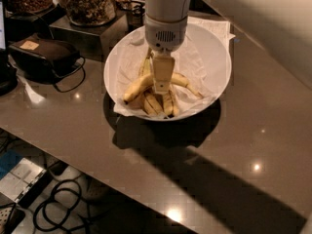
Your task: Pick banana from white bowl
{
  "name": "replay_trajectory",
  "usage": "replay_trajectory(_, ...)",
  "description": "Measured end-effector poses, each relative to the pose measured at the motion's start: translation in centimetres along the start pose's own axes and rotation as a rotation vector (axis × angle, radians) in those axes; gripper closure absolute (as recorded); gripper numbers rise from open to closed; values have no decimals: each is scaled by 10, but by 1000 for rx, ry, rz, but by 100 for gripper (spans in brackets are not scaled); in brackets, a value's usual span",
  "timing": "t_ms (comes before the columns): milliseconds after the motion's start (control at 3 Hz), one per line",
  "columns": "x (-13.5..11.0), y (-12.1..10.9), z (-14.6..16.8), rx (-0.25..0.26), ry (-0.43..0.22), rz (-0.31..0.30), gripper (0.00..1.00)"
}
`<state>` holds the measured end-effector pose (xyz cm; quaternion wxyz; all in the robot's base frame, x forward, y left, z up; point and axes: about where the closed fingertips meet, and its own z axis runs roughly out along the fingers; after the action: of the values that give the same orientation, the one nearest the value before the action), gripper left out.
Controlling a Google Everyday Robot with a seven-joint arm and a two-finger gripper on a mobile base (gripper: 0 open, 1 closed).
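gripper (pixel 161 88) over bowl (pixel 218 50); perhaps five or six bananas (pixel 136 87)

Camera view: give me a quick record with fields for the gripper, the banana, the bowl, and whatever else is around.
gripper: lowered into the white bowl, over the pile
banana: curved, yellow, lying in the bowl, partly hidden by the gripper
contact: cannot tell
bowl: on the dark table, lined with crumpled paper
other bananas: slimmer, brown-streaked, near side
behind: jars, black device
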<state>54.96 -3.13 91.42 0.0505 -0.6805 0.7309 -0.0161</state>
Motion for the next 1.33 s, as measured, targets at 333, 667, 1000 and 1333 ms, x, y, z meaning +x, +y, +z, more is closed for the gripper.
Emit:
replay_trajectory(333,-3,-1,5,-9,7,-10,35)
replay_trajectory(667,-6,-3,9,-14,14,-22,36)
replay_trajectory(1000,-9,-7,15,-20,22,-32,38)
replay_trajectory(1333,-9,-10,23,-36,27,-37,38)
